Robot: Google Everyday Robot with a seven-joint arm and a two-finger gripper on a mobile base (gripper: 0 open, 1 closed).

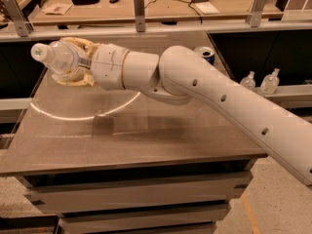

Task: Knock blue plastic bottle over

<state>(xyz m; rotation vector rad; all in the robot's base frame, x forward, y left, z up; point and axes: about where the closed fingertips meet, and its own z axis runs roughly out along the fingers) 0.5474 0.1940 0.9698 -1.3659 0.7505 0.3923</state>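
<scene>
The blue plastic bottle [61, 57] is clear with a white cap that points to the left. It is tilted far over, nearly on its side, at the table's far left. My gripper [74, 62] is shut around the bottle's lower body, one beige finger above it and one below. The bottle's base is hidden inside the gripper. My white arm reaches in from the lower right across the table [161, 135].
A blue Pepsi can [207, 53] stands at the table's far right, just behind my arm. Two tiny clear pump bottles [260, 81] stand on a ledge to the right. A white arc [83, 115] is marked on the tabletop. A metal rail [146, 29] runs along the back.
</scene>
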